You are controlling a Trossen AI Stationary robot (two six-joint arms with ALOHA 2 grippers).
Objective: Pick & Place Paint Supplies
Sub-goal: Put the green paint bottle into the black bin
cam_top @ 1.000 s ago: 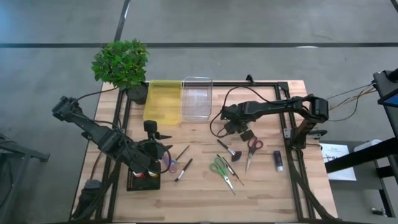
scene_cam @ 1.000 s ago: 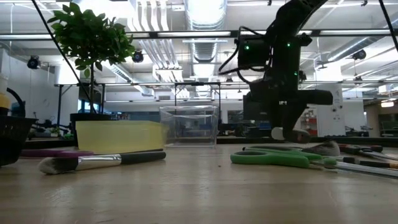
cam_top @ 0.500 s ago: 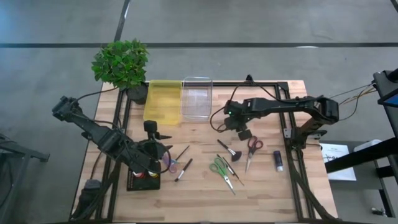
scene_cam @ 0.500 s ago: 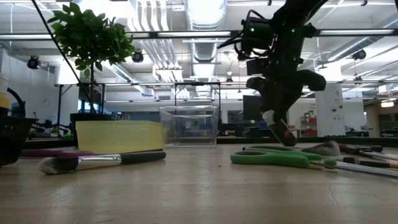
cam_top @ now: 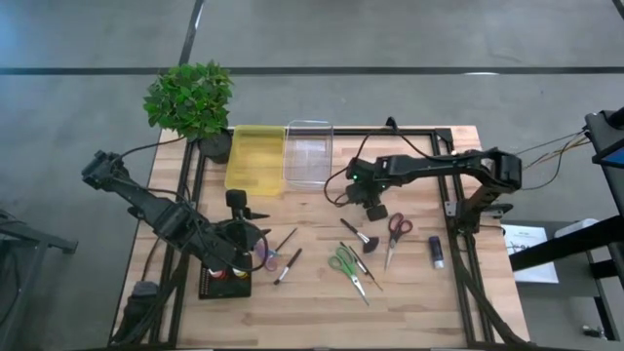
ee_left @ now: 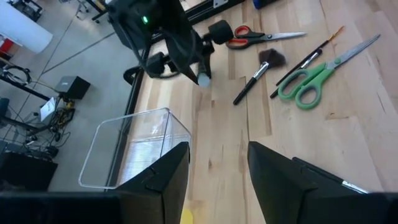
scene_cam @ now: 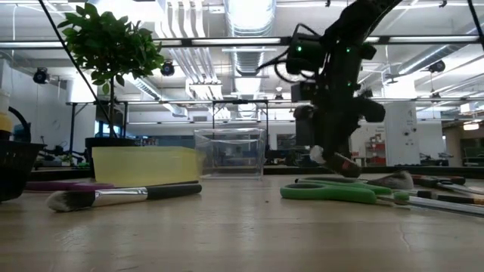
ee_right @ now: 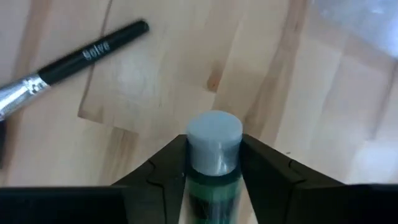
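Here, right fingers (ee_right: pixel 212 163) pinching green paint bottle (ee_right: pixel 212 149), clear bin (cam_top: pixel 308 153) beside

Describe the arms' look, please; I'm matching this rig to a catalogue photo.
Both arms are black, jointed, with black cables looped alongside. The right end effector sits under a wrist showing green indicator lights; the left end effector has two broad, dark, angular fingers.

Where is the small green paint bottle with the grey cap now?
The green paint bottle with a grey cap is held in the right gripper, above the table's middle, between the clear plastic box and red-handled scissors.
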